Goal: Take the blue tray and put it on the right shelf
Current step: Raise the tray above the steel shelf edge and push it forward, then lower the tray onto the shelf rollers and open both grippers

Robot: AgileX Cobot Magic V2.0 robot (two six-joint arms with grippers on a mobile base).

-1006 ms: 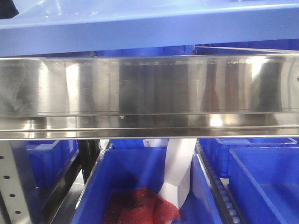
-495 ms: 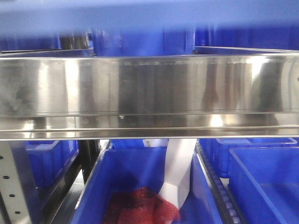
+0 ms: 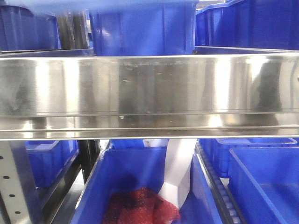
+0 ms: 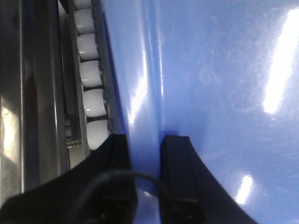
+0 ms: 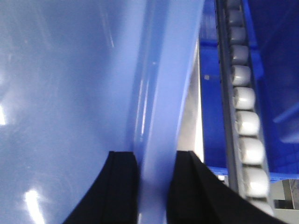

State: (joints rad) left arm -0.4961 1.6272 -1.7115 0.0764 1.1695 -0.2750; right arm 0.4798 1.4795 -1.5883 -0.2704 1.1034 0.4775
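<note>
The blue tray (image 4: 210, 84) fills the left wrist view as a glossy light blue surface. My left gripper (image 4: 145, 158) is shut on its left rim, one black finger on each side. The same blue tray (image 5: 70, 93) fills the right wrist view, where my right gripper (image 5: 156, 177) is shut on its right rim. In the front view only a blurred pale strip of the tray (image 3: 107, 4) shows at the top edge. The right shelf's shiny steel front rail (image 3: 149, 88) spans the frame just below it. Neither gripper shows in the front view.
Deep dark-blue bins (image 3: 140, 32) stand on the shelf level behind the rail. White rollers (image 4: 91, 74) (image 5: 245, 121) run beside both tray edges. Below the rail are more blue bins; one (image 3: 121, 177) holds red mesh (image 3: 140, 207) and a white strip (image 3: 180, 172). A grey perforated upright (image 3: 11, 186) stands at left.
The tray has risen in the front view, from covering the top band to a thin strip at the top edge. The dark bins behind it now show.
</note>
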